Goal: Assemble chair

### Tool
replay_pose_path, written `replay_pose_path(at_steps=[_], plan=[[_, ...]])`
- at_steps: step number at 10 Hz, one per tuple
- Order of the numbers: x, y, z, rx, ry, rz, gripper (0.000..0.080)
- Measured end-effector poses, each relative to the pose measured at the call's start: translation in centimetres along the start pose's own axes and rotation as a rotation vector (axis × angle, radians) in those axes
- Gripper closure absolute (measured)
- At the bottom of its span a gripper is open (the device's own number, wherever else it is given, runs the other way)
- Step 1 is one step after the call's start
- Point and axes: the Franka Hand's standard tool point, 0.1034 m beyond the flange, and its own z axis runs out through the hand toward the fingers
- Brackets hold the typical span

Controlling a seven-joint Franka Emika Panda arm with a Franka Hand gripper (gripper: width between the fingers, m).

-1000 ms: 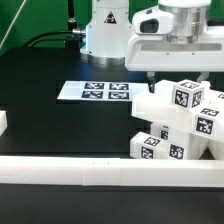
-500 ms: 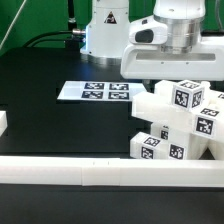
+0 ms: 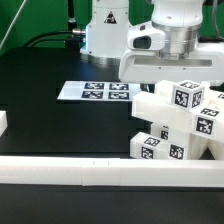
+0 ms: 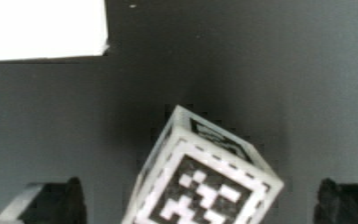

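The white chair parts (image 3: 176,128) lie heaped at the exterior view's right, several showing black-and-white tags. My gripper (image 3: 141,82) hangs low behind the heap, its fingertips hard to make out there. In the wrist view one tagged white post (image 4: 208,175) lies tilted on the black table between my two dark fingers (image 4: 51,201). The jaws stand wide apart, one on each side of the post, with gaps to it. My gripper (image 4: 197,206) is open and holds nothing.
The marker board (image 3: 95,91) lies flat to the left of the heap. A long white rail (image 3: 100,172) runs along the front, and a small white piece (image 3: 3,122) sits at the far left. A flat white patch (image 4: 41,30) shows in the wrist view.
The arm has come down and shifted toward the exterior view's left, bringing the gripper low behind the heap. The parts have not moved.
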Motion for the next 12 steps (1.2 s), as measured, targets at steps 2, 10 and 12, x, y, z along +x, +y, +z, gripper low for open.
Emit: replay_pose_path(at_steps=[2,10,12], plan=[[-0.23,0.16,0.48,-0.004,-0.009,0.001,0.0151],[-0.28,0.19,0.56,-0.005,-0.011,0.001,0.0517],[-0.29,0.18,0.52,-0.004,-0.012,0.001,0.0517]])
